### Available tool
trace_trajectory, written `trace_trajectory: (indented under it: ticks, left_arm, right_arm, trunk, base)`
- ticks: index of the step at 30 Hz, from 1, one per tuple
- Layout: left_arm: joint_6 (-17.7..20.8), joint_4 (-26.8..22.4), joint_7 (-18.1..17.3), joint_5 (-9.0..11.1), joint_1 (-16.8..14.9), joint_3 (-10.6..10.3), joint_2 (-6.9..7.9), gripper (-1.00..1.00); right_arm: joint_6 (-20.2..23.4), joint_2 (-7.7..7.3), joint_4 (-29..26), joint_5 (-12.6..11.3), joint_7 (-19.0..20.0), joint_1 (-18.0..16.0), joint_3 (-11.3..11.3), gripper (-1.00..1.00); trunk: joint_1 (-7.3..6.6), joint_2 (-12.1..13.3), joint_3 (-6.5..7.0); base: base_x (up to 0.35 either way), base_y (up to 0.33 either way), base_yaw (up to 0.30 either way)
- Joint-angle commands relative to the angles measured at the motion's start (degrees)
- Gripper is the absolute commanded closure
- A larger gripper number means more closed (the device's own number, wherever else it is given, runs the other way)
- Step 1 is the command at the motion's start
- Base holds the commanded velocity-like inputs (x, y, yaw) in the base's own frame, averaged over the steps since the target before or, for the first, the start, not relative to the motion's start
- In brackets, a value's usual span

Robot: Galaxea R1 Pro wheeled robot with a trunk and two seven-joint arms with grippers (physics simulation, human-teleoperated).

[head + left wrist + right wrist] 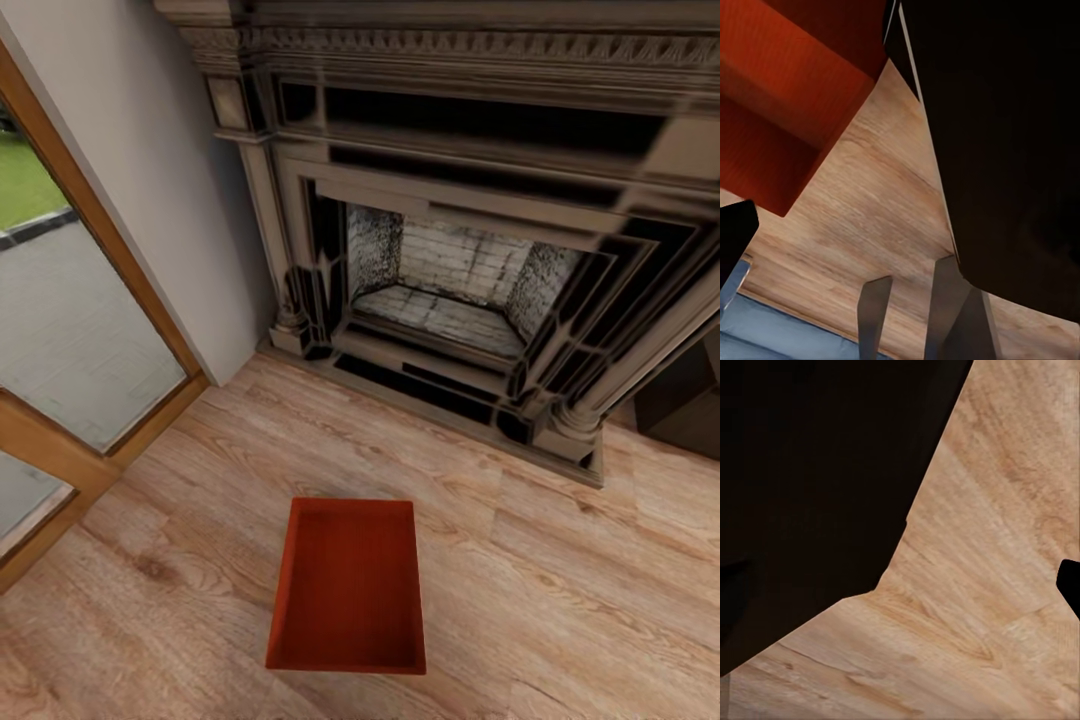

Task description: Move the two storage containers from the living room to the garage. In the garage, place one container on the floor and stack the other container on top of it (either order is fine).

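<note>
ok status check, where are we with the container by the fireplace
Left gripper open, holding nothing; right gripper state unreadable. One storage container on the wood floor, in front of the fireplace, untouched. Nothing on the floor around it.

The ornate dark stone fireplace (470, 250) is cut off by the head view's top and right edges. The wooden-framed glass door (70, 330) on the left runs out of frame. In the left wrist view, the red-orange open-topped box (787, 97) is cropped at the frame's edge, and a black robot part (1005, 142) hides the light wood-plank floor (877, 225) behind it.
</note>
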Motion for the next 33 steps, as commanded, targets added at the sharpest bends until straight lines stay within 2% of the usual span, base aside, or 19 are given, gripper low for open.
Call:
trace_trajectory:
  ticks: [1, 33]
  left_arm:
    - [-0.1, 0.0, 0.1, 0.1, 0.0, 0.2, -0.01, -1.0]
    - [-0.1, -0.1, 0.1, 0.1, 0.0, 0.2, -0.02, -1.0]
  right_arm:
    - [-0.3, 0.03, 0.2, -0.4, -0.1, 0.0, 0.5, -1.0]
    - [-0.4, 0.03, 0.2, -0.3, -0.1, 0.0, 0.6, -1.0]
  trunk:
    - [0.0, 0.0, -0.12]
    - [0.0, 0.0, -2.91]
  base:
    - [0.0, 0.0, 0.0]
    - [0.0, 0.0, 0.0]
